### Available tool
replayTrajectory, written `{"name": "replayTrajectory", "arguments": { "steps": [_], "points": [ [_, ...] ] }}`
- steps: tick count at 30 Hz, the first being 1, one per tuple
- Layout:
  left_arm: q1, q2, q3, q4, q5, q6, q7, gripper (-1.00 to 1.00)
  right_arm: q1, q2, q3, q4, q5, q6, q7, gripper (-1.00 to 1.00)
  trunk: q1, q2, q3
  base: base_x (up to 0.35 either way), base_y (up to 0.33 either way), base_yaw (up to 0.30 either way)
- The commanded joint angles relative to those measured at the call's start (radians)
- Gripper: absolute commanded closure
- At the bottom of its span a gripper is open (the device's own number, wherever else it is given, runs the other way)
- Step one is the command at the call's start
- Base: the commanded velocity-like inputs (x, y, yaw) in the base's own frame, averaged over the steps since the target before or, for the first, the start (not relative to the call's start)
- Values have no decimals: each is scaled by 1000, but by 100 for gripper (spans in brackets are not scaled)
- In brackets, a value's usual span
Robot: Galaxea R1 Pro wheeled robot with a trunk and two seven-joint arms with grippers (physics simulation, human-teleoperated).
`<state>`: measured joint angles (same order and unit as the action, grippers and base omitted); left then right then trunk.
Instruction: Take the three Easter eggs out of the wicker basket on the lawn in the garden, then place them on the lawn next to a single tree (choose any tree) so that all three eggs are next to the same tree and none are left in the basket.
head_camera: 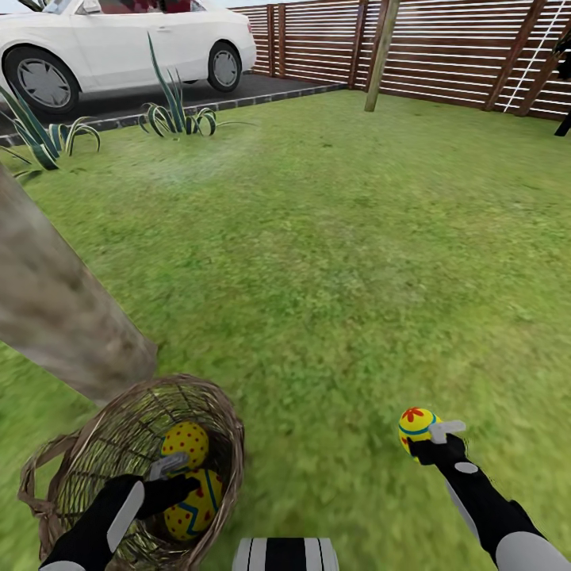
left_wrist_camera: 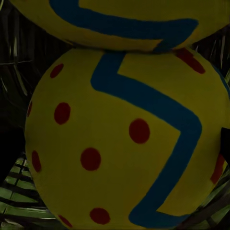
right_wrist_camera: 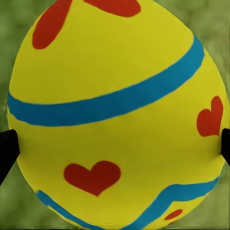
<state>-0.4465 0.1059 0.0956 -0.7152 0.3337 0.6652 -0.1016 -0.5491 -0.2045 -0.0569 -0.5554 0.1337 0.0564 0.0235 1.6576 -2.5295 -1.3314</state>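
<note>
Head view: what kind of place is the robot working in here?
It looks like a fenced home garden beside a driveway. Signs of that: the wide lawn, the brown slatted wooden fence at the back, and a white car parked on dark paving past spiky plants.

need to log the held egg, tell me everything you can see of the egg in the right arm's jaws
The egg is yellow, smooth and glossy, with a red flower on top, teal bands around it and red hearts between them. The right gripper holds it by its sides, above the grass, clear of the basket. Nothing else touches it.
</note>
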Motion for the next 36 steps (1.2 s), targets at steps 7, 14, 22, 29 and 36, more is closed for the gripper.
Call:
{"name": "replayTrajectory", "arguments": {
  "steps": [7,14,22,29,36],
  "points": [
    [-1,11,7,-1,-24,7,-10,100,0,5,8,37,12,5,39,100,-2,1,19,0,0,0],
    [-1,12,9,-4,-19,7,-8,100,0,7,11,204,12,5,44,100,-6,3,46,-81,0,0],
    [0,11,7,-3,-20,7,-6,100,0,3,8,204,11,2,45,100,-9,4,77,-1,0,0],
    [0,10,7,-3,-21,7,-4,100,0,2,8,59,14,132,53,100,-12,6,104,0,0,2],
    [-1,9,6,-3,-22,7,-3,100,0,3,9,38,12,148,55,100,-16,8,131,0,0,0]
  ]
}}
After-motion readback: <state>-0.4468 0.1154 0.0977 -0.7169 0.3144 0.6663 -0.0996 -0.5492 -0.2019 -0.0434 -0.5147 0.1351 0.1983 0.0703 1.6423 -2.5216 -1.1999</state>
